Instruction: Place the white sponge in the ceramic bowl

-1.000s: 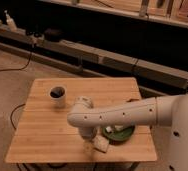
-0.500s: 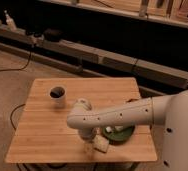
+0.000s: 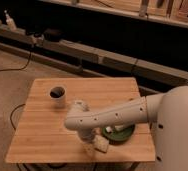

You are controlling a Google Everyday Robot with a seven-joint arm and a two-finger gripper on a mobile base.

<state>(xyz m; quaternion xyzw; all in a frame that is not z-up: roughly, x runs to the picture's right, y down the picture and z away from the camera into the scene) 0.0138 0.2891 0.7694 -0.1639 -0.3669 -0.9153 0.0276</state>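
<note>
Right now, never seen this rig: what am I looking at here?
It's a mobile robot with one white arm ending in a two-finger gripper. One camera looks down on a wooden table; the robot's body fills the lower right. On the table: a white cup back left, a green bowl front right, partly hidden by the arm. The gripper hangs low near the front edge, just left of the bowl, with a white sponge at its tip. It isn't holding the sponge. The sponge isn't in the bowl yet.
</note>
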